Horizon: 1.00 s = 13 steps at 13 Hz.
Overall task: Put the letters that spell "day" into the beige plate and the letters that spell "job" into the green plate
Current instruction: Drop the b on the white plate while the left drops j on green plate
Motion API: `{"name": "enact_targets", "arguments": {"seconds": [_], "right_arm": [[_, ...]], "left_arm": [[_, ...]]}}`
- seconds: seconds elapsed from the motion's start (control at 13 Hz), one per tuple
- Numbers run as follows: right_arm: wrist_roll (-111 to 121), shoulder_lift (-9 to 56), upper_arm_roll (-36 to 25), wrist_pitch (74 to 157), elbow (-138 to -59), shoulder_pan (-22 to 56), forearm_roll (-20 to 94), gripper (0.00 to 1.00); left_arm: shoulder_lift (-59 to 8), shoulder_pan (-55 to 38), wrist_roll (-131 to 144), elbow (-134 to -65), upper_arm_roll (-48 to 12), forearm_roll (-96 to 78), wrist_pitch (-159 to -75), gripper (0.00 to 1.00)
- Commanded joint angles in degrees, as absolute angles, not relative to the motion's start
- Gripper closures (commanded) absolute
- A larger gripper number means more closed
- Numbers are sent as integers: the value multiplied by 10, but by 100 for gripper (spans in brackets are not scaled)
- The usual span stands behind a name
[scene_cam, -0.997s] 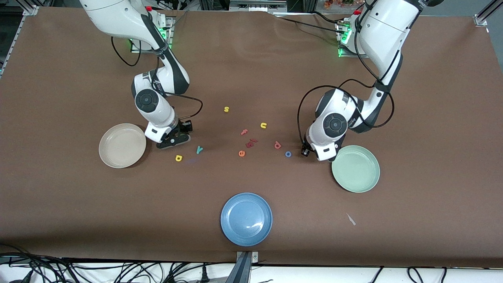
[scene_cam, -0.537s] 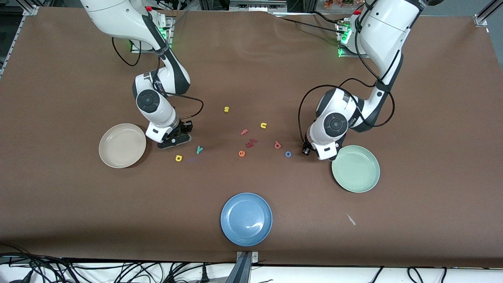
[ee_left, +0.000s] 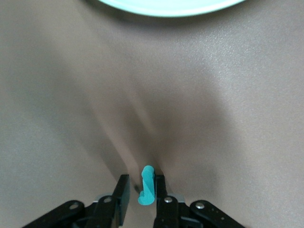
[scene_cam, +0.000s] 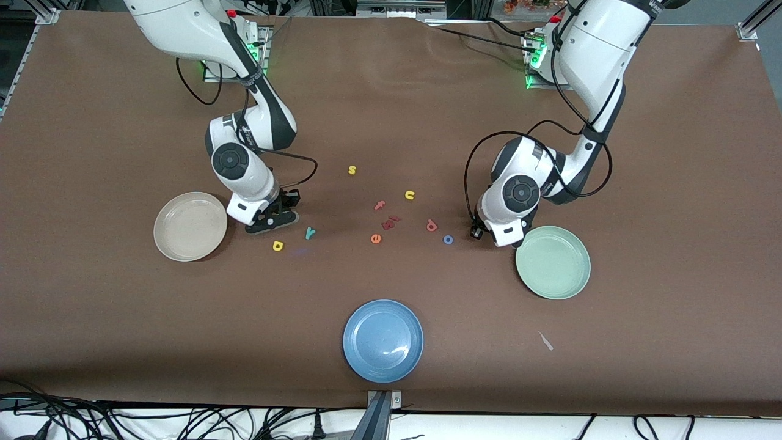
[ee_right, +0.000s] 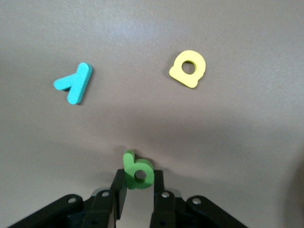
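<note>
A round cream-beige shallow plate [scene_cam: 190, 226] lies empty at the right arm's end of the table. At its 3 o'clock, the right gripper [ee_right: 138, 186] is down at the table, jaws clamped on a small green foam letter [ee_right: 137, 169]. The yellow looped foam letter [scene_cam: 278, 245] and teal foam "y" [scene_cam: 310, 232] lie close by. The left gripper [ee_left: 141, 193] is closing on a teal foam "j" [ee_left: 147, 185] at 10 o'clock of the pale mint-green plate [scene_cam: 553, 262].

We see a brown table [scene_cam: 391, 104] carrying a beige plate [scene_cam: 190, 226], a green plate [scene_cam: 553, 262], a blue plate [scene_cam: 383, 340] and scattered foam letters, among them a yellow "s" [scene_cam: 352, 170] and "u" [scene_cam: 409, 195].
</note>
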<state>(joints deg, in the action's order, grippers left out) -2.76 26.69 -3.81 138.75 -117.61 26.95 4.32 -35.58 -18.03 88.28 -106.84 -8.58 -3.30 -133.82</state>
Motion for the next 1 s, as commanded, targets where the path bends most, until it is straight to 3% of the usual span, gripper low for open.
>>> {"name": "enact_targets", "arguments": {"seconds": [0.0,0.31,0.46,0.77,0.84,0.92], "right_arm": [[-36,267,-45,1280,-1098,255,57,95],[-17,263,-117,1276,-1095,254,56,95],[-14,270,-144,1278,-1090,240,54,94],[67,285,-145,1282,-1084,179,49,89],[82,291,-145,1282,-1079,169,49,50],[90,291,-145,1282,-1078,167,55,1]], "left_arm": [[-347,-182,872,-1078,-84,-47,-1346,100],[-331,-178,844,-1066,-83,-41,-1328,100],[-316,-178,833,-1040,-81,-40,-1275,100],[-301,-142,690,-990,-80,-40,-1194,100],[-298,-126,638,-984,-80,-40,-1189,100],[-297,-100,572,-984,-80,-40,-1173,100]]}}
